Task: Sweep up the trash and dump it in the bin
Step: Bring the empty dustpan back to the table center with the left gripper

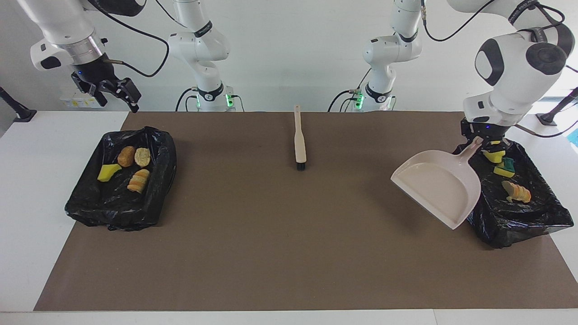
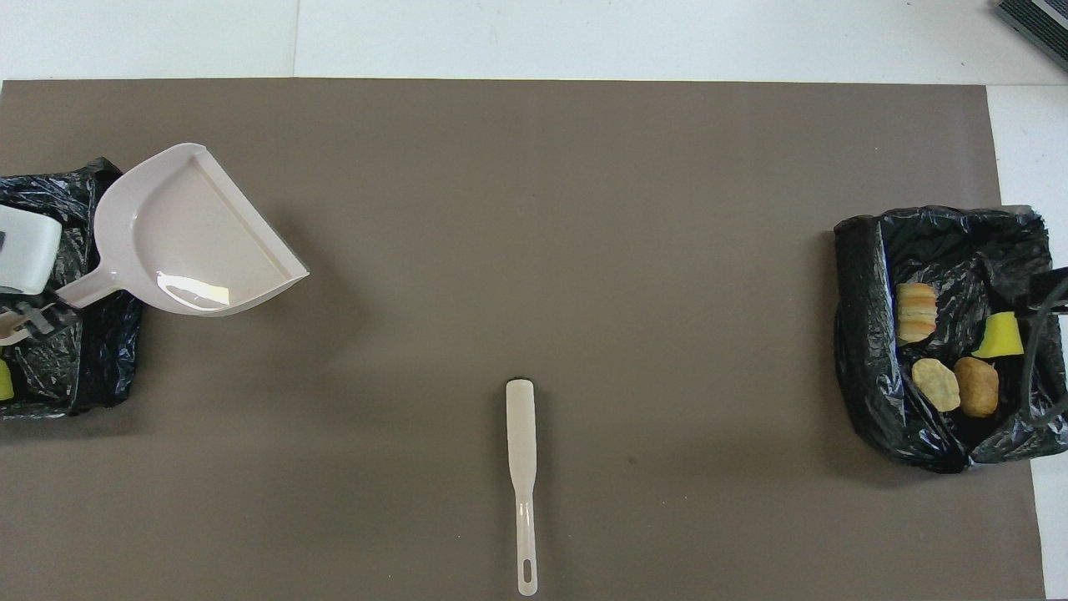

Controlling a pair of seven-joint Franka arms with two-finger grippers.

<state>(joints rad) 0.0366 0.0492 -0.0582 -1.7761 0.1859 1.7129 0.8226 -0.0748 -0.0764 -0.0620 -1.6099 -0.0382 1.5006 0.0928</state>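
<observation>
Holding trash pieces (image 1: 516,191), both black-lined bins (image 1: 542,216) flank the brush.

White wall (image 1: 289,54), white table (image 1: 36,180)

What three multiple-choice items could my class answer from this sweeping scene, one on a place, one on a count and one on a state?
1. Where does the brush lie?
A. On the brown mat, midway between the two bins
B. Inside a bin
C. In the dustpan

2. How many pieces of trash lie in the bin at the right arm's end?
A. Two
B. Four
C. Six

3. What state is the dustpan in?
A. Full of trash
B. Flat on the mat
C. Empty, held up by its handle in the left gripper

Answers: 1 A, the brush rests on bare mat at the middle. 2 B, one yellow chunk and three bread-like lumps show. 3 C, its tray is bare and it casts a shadow on the mat.
</observation>
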